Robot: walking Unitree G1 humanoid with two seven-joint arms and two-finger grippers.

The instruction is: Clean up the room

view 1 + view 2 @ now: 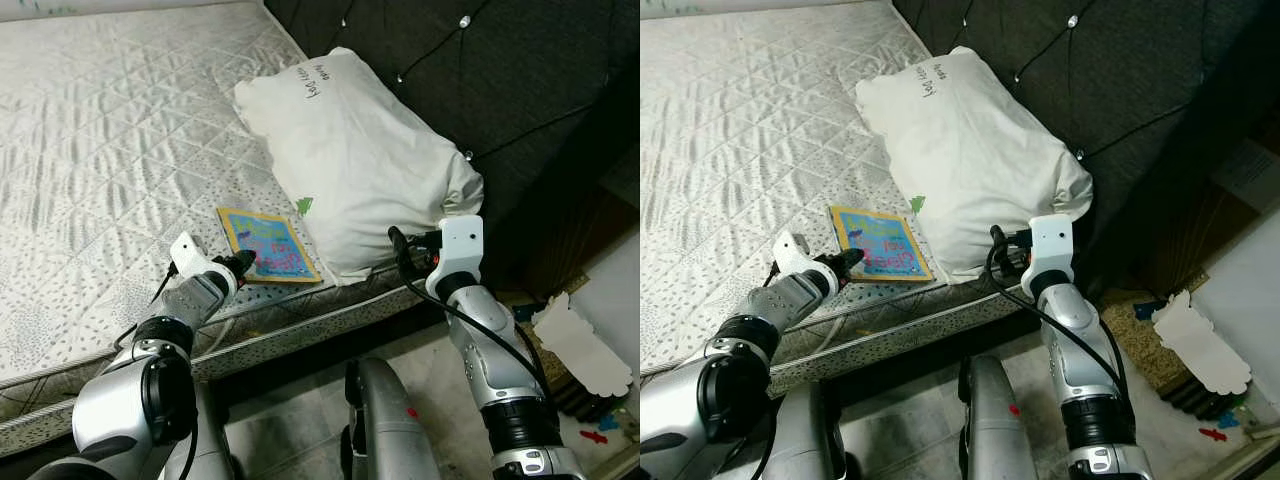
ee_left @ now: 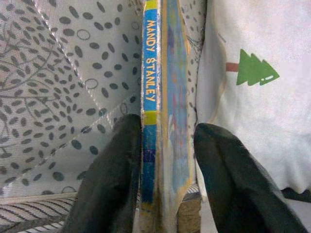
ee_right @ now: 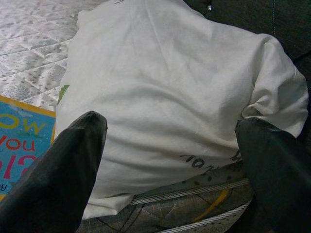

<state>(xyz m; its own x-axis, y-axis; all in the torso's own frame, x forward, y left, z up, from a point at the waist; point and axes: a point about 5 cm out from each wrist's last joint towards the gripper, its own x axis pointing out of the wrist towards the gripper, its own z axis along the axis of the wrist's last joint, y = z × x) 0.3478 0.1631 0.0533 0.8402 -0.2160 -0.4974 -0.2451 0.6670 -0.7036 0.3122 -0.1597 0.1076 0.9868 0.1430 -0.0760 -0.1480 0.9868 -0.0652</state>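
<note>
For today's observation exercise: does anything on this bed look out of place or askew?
Yes. A picture book lies on the bare mattress near its edge, beside the pillow, which sits skewed. The left tool straddles the book's spine; the right tool is open before the pillow.

I logged even, flat indoor light on the mattress (image 1: 110, 150); the headboard (image 1: 500, 70) read dark. Head views were sharp. Left wrist view was soft up close, the fingers (image 2: 112, 179) blurred.
</note>
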